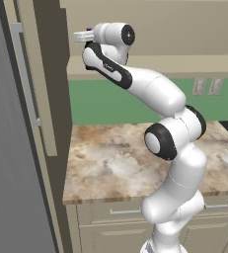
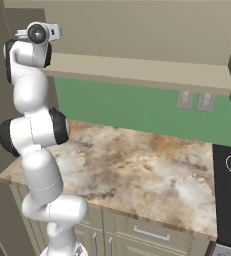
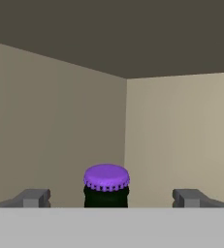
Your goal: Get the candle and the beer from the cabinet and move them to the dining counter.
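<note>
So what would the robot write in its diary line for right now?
stage: reaching into cabinet | hand: open, empty | beer: between the fingers, not gripped | candle: not seen

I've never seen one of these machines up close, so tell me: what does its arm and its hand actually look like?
The arm is a chain of smooth, rounded glossy white segments, joined by dark black bands and round black caps at the joints. One black section near the wrist carries a small pale marking, too small to read. No loose cables show. The gripper has two small, blocky dark grey fingertips.
</note>
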